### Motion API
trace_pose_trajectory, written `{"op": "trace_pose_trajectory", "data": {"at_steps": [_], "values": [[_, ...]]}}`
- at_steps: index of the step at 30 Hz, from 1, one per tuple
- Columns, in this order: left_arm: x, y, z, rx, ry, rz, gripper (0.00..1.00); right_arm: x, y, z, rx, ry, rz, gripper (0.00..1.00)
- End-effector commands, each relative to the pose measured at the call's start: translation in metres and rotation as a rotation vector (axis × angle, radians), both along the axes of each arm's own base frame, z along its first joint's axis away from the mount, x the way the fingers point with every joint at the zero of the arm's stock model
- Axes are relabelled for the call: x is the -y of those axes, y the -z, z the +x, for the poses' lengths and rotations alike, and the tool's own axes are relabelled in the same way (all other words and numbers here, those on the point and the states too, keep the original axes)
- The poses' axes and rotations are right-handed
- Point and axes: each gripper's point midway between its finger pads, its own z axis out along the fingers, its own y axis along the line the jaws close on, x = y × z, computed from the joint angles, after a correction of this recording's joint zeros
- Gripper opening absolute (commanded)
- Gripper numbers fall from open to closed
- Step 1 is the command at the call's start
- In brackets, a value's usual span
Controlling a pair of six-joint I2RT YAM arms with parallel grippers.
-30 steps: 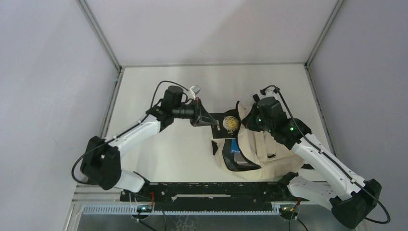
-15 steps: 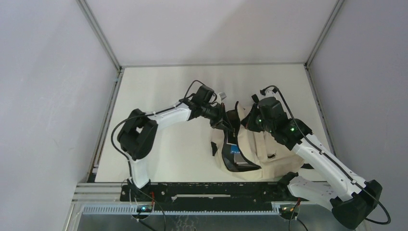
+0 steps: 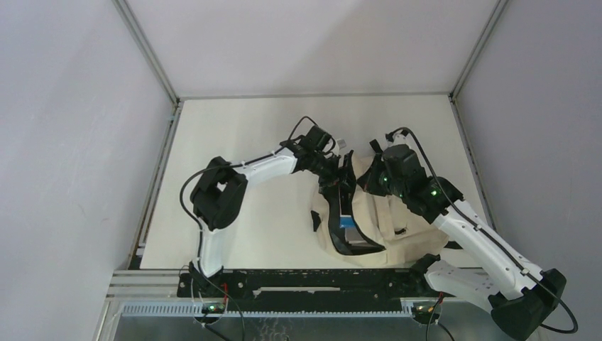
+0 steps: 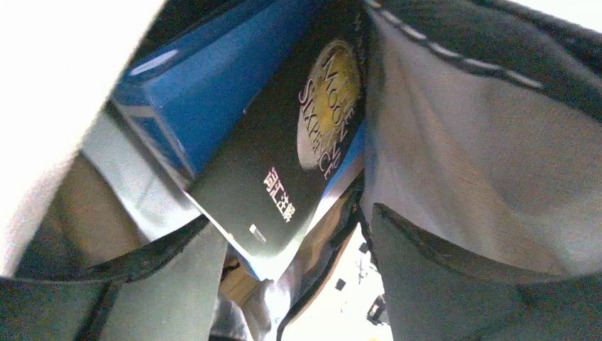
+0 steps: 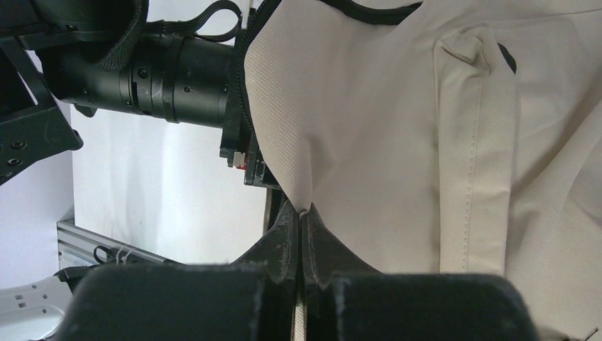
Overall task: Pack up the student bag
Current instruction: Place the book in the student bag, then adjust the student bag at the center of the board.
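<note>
**Clerk:** Entry one, the container?

**Keeper:** Student bag, cream cloth with black trim. It lies on the counter, right of the middle and near the right arm's base. Its mouth gapes toward the left.

**Clerk:** Contents?

**Keeper:** Two things, both inside the bag. A black book with a yellow disc on its cover, titled "The Moon and Sixpence". It leans tilted against a blue book.

**Clerk:** Arms?

**Keeper:** The left arm is stretched across the counter, its wrist end in the bag's mouth. The left fingers are wide open, so they grip nothing. The right arm is bent over the bag. The right fingers are clenched on a pinch of cream cloth beside the black-edged opening, and the cloth tents up at the pinch.
</note>
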Motion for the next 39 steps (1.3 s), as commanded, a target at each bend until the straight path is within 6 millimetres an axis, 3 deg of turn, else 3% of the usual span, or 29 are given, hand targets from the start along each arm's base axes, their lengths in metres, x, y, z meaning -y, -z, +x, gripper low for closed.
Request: {"op": "trace_pose_trajectory", "data": {"at_steps": [1, 4, 9, 16, 20, 22, 24, 26, 29, 33, 35, 36, 39], "values": [[-0.012, -0.029, 0.009, 0.126, -0.01, 0.035, 0.83, -0.006, -0.031, 0.005, 0.084, 0.004, 0.066, 0.0], [-0.026, -0.036, 0.012, 0.175, -0.026, 0.075, 0.91, -0.005, -0.031, 0.005, 0.082, 0.005, 0.061, 0.0], [-0.055, -0.053, 0.016, 0.242, -0.059, 0.104, 0.91, -0.002, -0.026, 0.006, 0.074, 0.013, 0.035, 0.0], [-0.107, -0.047, -0.001, 0.235, -0.115, 0.12, 0.76, -0.008, -0.018, 0.009, 0.064, -0.008, 0.007, 0.0], [-0.144, -0.048, 0.011, 0.238, -0.247, 0.113, 0.75, -0.03, 0.001, 0.006, 0.039, -0.049, -0.048, 0.01], [-0.161, -0.051, 0.022, 0.245, -0.328, 0.102, 0.77, -0.051, 0.015, 0.002, 0.034, -0.097, -0.083, 0.16], [-0.172, -0.055, 0.03, 0.25, -0.382, 0.083, 0.8, -0.071, 0.028, -0.004, 0.009, -0.148, -0.104, 0.45], [-0.176, -0.06, 0.034, 0.267, -0.387, 0.075, 0.83, -0.073, 0.036, -0.006, -0.024, -0.142, -0.128, 0.58], [-0.173, -0.07, 0.036, 0.296, -0.348, 0.07, 0.85, -0.045, 0.026, -0.004, 0.005, -0.06, -0.163, 0.76], [-0.162, -0.068, 0.044, 0.302, -0.306, 0.079, 0.86, 0.021, 0.002, -0.003, 0.052, 0.111, -0.149, 0.78], [-0.149, -0.064, 0.048, 0.296, -0.271, 0.086, 0.86, 0.061, 0.004, -0.007, 0.035, 0.242, -0.146, 0.78], [-0.142, -0.059, 0.05, 0.292, -0.254, 0.094, 0.86, 0.087, 0.011, -0.011, 0.005, 0.345, -0.149, 0.77], [-0.12, -0.041, 0.055, 0.27, -0.2, 0.133, 0.86, 0.138, 0.032, -0.03, -0.073, 0.562, -0.149, 0.78]]}}
